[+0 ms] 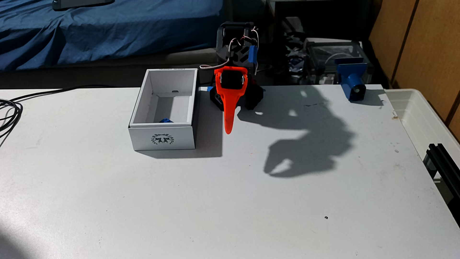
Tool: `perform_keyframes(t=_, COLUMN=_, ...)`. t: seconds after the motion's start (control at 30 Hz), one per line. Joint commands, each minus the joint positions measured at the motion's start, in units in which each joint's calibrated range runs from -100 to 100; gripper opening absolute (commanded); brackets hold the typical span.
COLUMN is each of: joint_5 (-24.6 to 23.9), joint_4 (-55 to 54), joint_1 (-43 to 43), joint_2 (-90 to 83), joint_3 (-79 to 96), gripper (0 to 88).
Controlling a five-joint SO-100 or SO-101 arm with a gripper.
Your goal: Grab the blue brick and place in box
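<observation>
black cables (10, 112) lie at the left table (224, 199) edge, well to the left of the box (163, 140). the box stands open-topped, its emblem side facing the camera. inside it, low against that near wall, the blue brick (166, 120) shows as a small blue corner; the rest of the interior looks bare white. so the task's thing already lies in the box, and the placing looks done.

just to the right of the box the orange gripper (227, 130) hangs tip down, apart from the box wall and holding nothing. only one orange finger shows edge-on, but the jaws are closed.

what is left, by my judgement, is a clean retreat: lift straight away from the box, keeping the finger off its right wall so the box does not shift.

far to the right of the box sits a blue printed mount (352, 84), and beyond it a translucent bin (423, 117) whose contents i cannot make out.
</observation>
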Motion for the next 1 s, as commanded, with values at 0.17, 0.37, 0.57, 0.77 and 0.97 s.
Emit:
perform_keyframes(t=0.17, joint_5=0.9, joint_4=2.8, joint_1=-0.5, joint_2=-0.8, joint_3=2.0, gripper=1.0)
perform_keyframes(t=0.37, joint_5=0.8, joint_4=6.2, joint_1=-0.5, joint_2=-0.8, joint_3=2.1, gripper=0.9)
perform_keyframes(t=0.57, joint_5=0.4, joint_4=7.0, joint_1=-0.5, joint_2=-0.8, joint_3=1.8, gripper=0.9)
perform_keyframes(t=0.77, joint_5=0.4, joint_4=7.0, joint_1=-0.5, joint_2=-0.8, joint_3=1.8, gripper=0.9)
perform_keyframes(t=0.97, joint_5=0.7, joint_4=6.9, joint_1=-0.5, joint_2=-0.8, joint_3=1.9, gripper=0.9)
